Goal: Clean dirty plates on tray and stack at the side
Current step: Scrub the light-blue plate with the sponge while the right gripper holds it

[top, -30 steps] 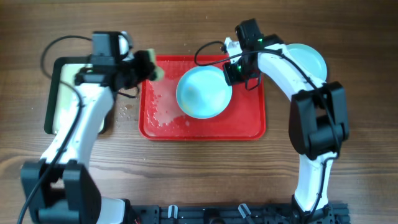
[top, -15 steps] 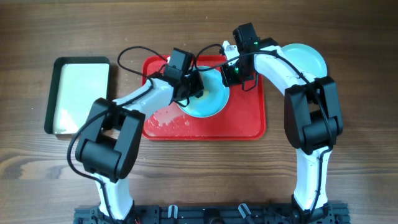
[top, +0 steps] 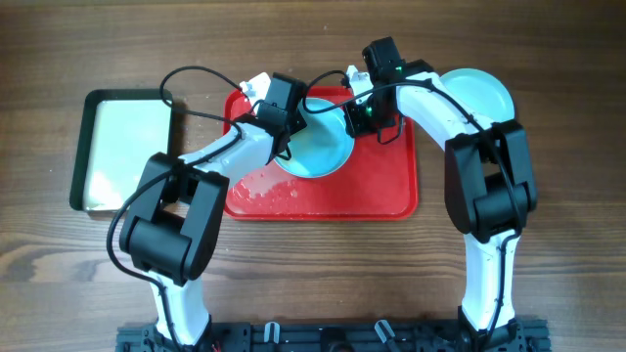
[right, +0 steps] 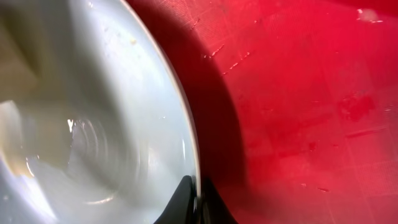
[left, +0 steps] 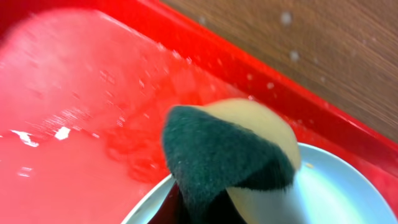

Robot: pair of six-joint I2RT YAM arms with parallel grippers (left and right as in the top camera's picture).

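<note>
A pale turquoise plate (top: 323,152) sits tilted on the red tray (top: 381,186). My right gripper (top: 364,119) is shut on its right rim; in the right wrist view the dark fingertips (right: 186,202) pinch the plate (right: 93,124) edge above the tray (right: 298,93). My left gripper (top: 286,132) is shut on a green-and-yellow sponge (left: 230,155) that presses at the plate's (left: 336,193) left rim. A second turquoise plate (top: 486,93) lies on the table right of the tray. The white plate is not in view.
A cream-coloured tray with a dark rim (top: 127,147) lies at the left. The red tray floor (left: 74,124) is wet with foam flecks. Both arms' cables arch over the tray's back edge.
My left arm swung right from the cream tray to the plate with the sponge in it, then shifted slightly up-left along the rim. The right gripper stayed shut on the plate's rim.
</note>
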